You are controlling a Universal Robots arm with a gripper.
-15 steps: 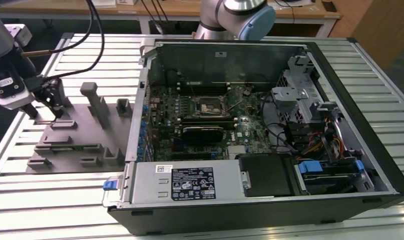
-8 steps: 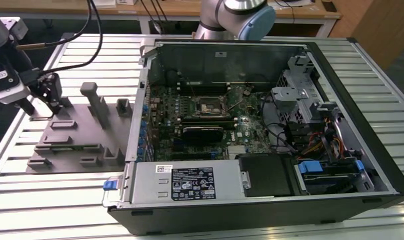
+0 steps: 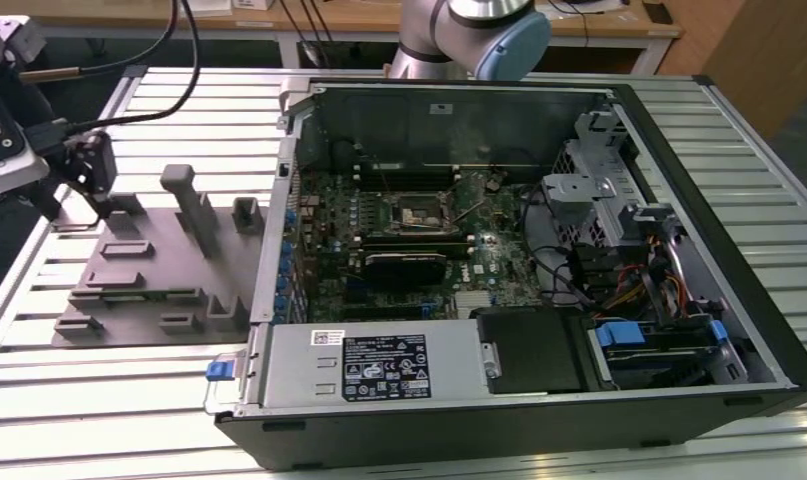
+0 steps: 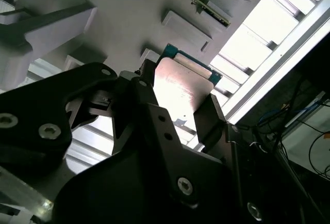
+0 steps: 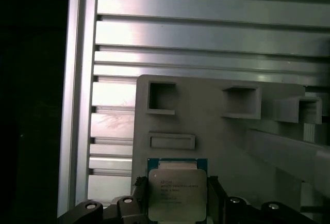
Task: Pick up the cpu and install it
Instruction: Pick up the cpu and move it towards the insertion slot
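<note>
Closest to the lens in both wrist views is the black gripper (image 4: 178,97), its bolted linkage plates in the foreground. Its fingers (image 4: 207,118) stand on two opposite edges of the cpu (image 5: 177,195), and the jaws look pressed against those edges, clamped on the chip. The cpu's shiny metal top faces the cameras, with its green rim showing at the far edge (the printed side is up in the first wrist view). The chip hangs clear of the surface under it.

Beyond the chip lies the grey fixture plate (image 5: 206,126), with two open square pockets and a shallow rectangular block moulded into it. The plate sits on the slotted aluminium table (image 5: 206,33).

In the exterior view the gripper (image 3: 90,175) hangs over the back corner of the fixture plate (image 3: 143,300) at the exterior view's left, near a tall grey post (image 3: 183,195) rising from the plate. Just beside the plate, towards the exterior view's right, the open computer case (image 3: 510,430) lies on its side on the table (image 3: 96,400). Inside it, the motherboard (image 3: 330,215) carries the black socket frame (image 3: 417,212), well apart from the gripper. The power supply (image 3: 376,365) fills the case's near edge, and the robot arm's base (image 3: 470,30) stands behind the case.
</note>
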